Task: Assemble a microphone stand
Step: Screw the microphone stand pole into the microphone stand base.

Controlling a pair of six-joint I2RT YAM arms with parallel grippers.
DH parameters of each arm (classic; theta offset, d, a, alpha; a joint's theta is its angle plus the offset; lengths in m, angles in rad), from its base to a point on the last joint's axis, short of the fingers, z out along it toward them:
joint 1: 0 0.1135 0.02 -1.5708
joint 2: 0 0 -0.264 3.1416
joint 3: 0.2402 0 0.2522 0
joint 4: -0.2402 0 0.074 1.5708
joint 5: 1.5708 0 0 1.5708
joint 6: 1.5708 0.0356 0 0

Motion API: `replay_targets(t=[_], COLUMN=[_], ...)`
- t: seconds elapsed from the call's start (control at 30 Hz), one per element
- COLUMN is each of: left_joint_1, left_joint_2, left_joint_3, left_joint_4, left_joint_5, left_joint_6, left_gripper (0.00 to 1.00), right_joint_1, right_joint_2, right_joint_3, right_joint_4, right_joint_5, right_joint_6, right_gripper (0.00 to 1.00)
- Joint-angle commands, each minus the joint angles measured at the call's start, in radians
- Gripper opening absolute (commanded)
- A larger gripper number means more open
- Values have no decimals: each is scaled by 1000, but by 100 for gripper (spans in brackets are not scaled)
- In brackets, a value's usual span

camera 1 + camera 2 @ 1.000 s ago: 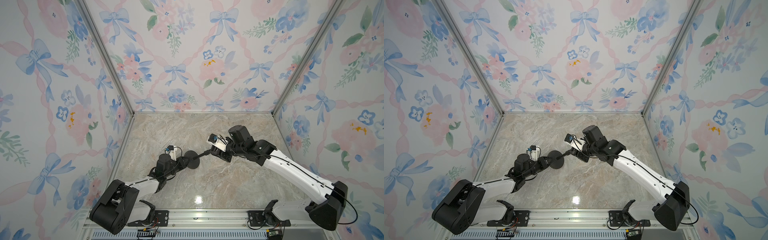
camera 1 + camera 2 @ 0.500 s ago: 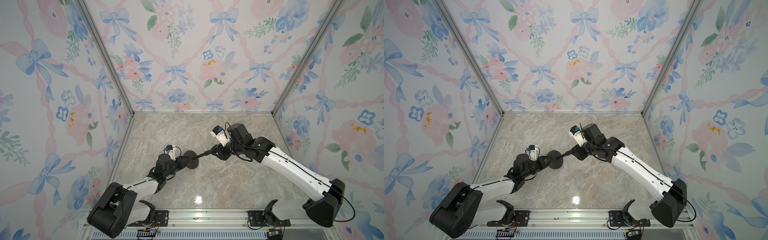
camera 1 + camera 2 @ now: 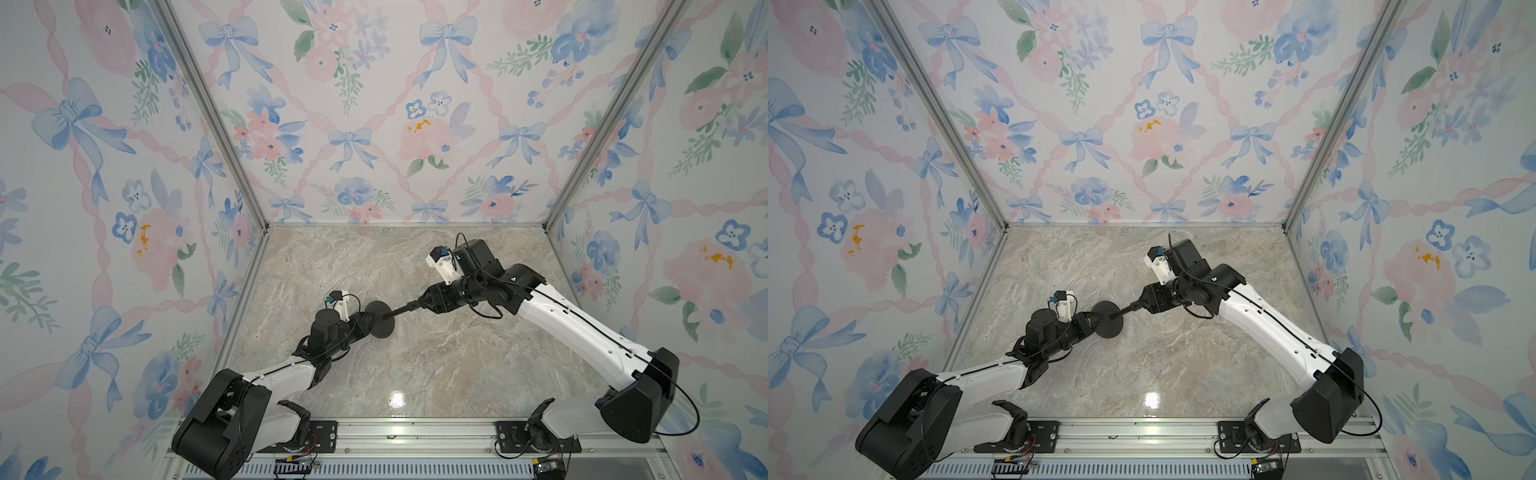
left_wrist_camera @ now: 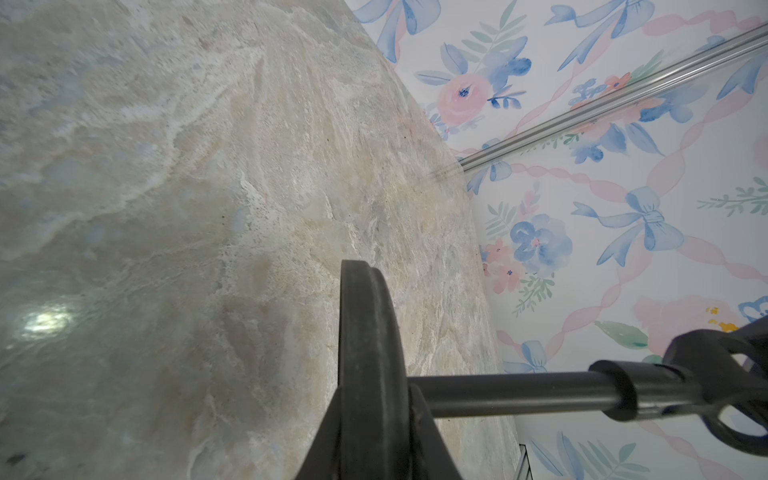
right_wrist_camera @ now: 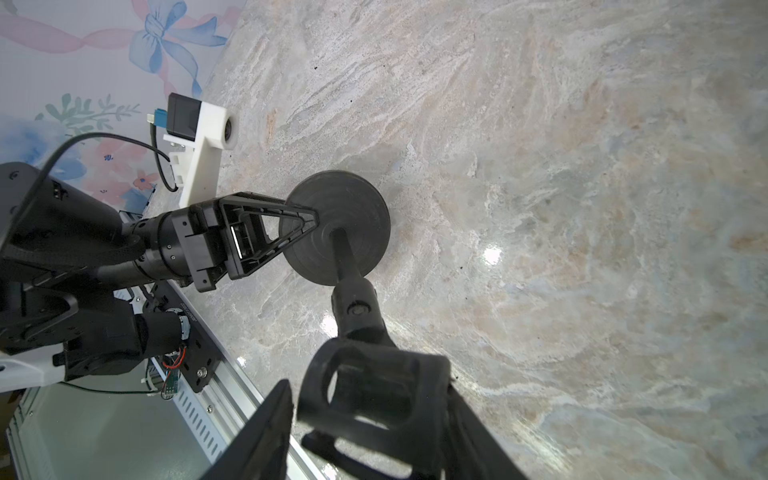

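Observation:
The black microphone stand is held sideways low over the marble table. Its round disc base (image 3: 380,319) (image 3: 1108,321) stands on edge, and my left gripper (image 3: 366,322) (image 3: 1090,322) is shut on its rim, as the left wrist view shows (image 4: 374,395). The thin rod (image 3: 402,310) (image 3: 1128,309) (image 4: 519,388) runs out of the base's centre (image 5: 336,226) to the C-shaped clip (image 5: 374,390) (image 4: 727,374). My right gripper (image 3: 420,305) (image 3: 1143,303) (image 5: 369,399) straddles the clip with its jaws open. One finger (image 5: 270,415) stands a little off the clip; the other lies against it.
Flowered walls close in the table (image 3: 415,365) on three sides. An aluminium rail (image 3: 415,432) with both arm mounts runs along the front edge. The left arm's wrist camera (image 5: 199,124) sticks out beside the base.
The right gripper's jaws have spread apart on the clip, and its wrist has rolled so the camera sits higher. The left gripper and the base have stayed put.

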Motion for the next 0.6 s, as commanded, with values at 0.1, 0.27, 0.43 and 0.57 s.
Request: replay_targets(t=[0.1, 0.27, 0.43, 0.57], left_joint_1=[3, 0, -12, -20], left_joint_2=[-30, -22, -23, -25], left_joint_3=[15, 27, 40, 50], left_joint_4=[140, 116, 78, 58], left_joint_5=[24, 36, 30, 25], left_joint_6=[27, 50, 75, 89], left_gripper=[0, 0, 0, 0], right_joint_1=[-24, -13, 34, 64], right_joint_2=[-131, -279, -357, -275], right_joint_3=[-50, -179, -275, -241], right_joint_4=[-113, -25, 174, 209], right_joint_5=[-10, 78, 133, 118], right_joint_6=[-487, -994, -1384, -1519], right_gripper=[73, 77, 84, 84])
